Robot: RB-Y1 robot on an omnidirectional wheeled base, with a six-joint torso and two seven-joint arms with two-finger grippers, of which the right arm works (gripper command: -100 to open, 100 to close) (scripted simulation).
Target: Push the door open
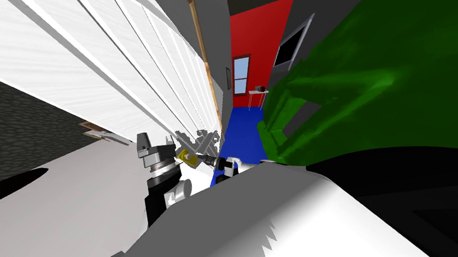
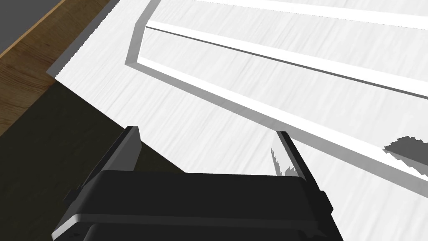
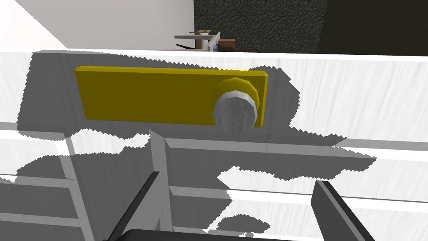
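Observation:
A white panelled door (image 1: 125, 66) runs along my left, its free edge near a wooden frame (image 1: 204, 52). It carries a yellow plate (image 3: 150, 96) with a grey round knob (image 3: 235, 112); the same yellow plate (image 1: 187, 158) shows just ahead of my arms. My right gripper (image 3: 236, 196) is open, aimed at the door's panels a little short of the knob, with nothing between its fingers. Also open, my left gripper (image 2: 207, 146) points up toward the door's upper part, clear of its surface. The left hand (image 1: 144, 146) stands beside the door.
Past the door's edge a passage with a blue floor (image 1: 239, 131) leads to a red wall (image 1: 258, 41) with a window and a small table. A large green shape (image 1: 377, 76) crowds the right side. A dark stone wall (image 1: 3, 121) lies to my left.

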